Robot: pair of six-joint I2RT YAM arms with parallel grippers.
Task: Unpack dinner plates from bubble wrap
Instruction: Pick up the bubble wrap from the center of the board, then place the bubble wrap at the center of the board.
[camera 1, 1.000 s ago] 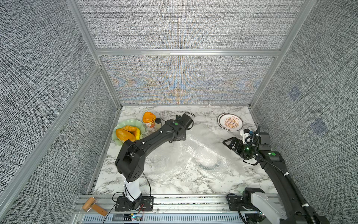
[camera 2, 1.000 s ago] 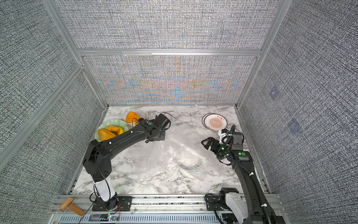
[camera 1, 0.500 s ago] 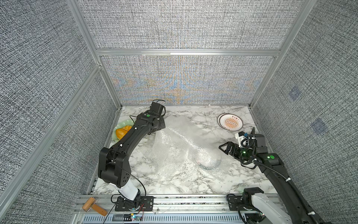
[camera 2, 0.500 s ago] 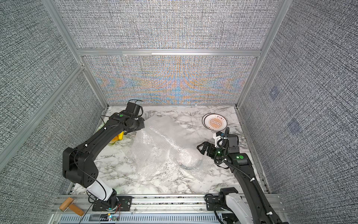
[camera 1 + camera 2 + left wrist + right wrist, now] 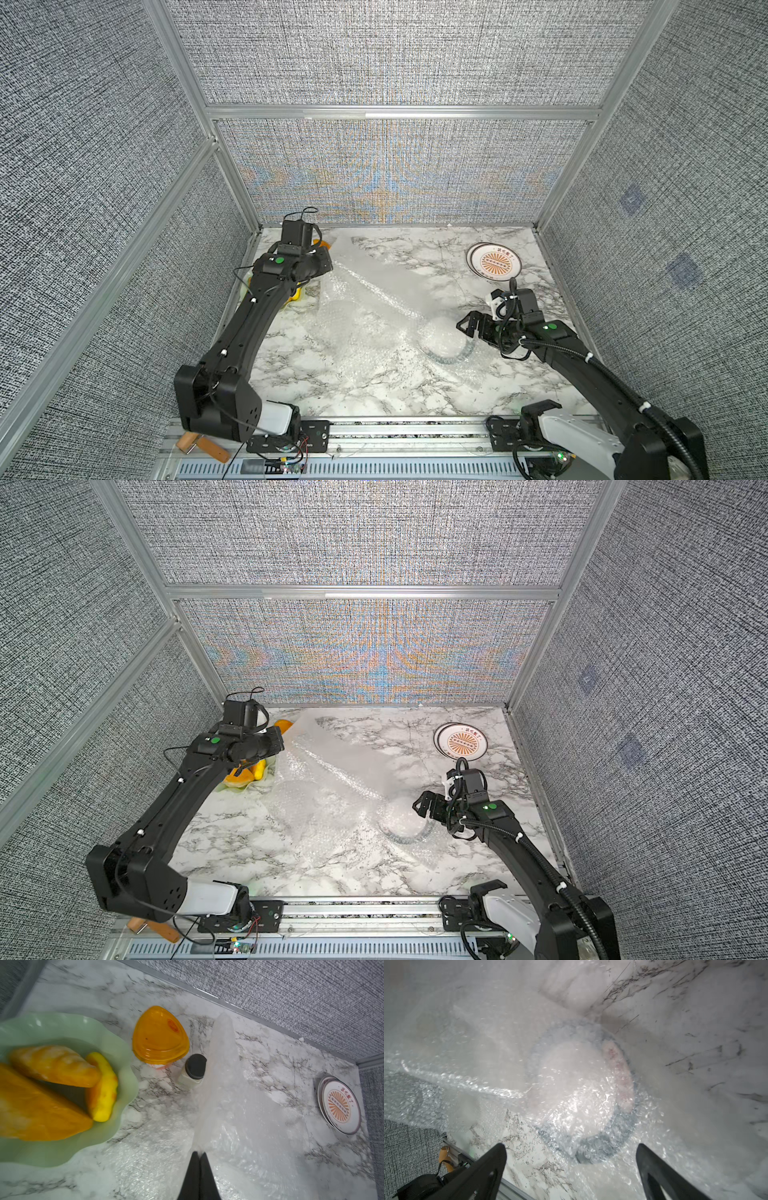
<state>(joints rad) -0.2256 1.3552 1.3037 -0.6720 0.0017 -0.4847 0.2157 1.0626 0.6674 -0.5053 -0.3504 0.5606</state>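
Note:
A clear bubble wrap sheet lies stretched across the marble table in both top views, its far left corner lifted. My left gripper is shut on that corner, held above the table at the back left. Under the wrap's right end lies a white dinner plate with a blue-grey rim band, blurred by the plastic. My right gripper stands open just right of this plate, its jaws wide apart with nothing between them. Two unwrapped plates with orange sunburst centres are stacked at the back right.
A wavy pale green dish with orange food sits at the back left under my left arm. Beside it stand an orange-lidded cup and a small black-capped bottle. A wooden-handled tool lies past the front rail.
My left gripper has swung from the back middle to the back left, pulling the wrap's corner up and out. My right gripper has moved closer to the covered plate.

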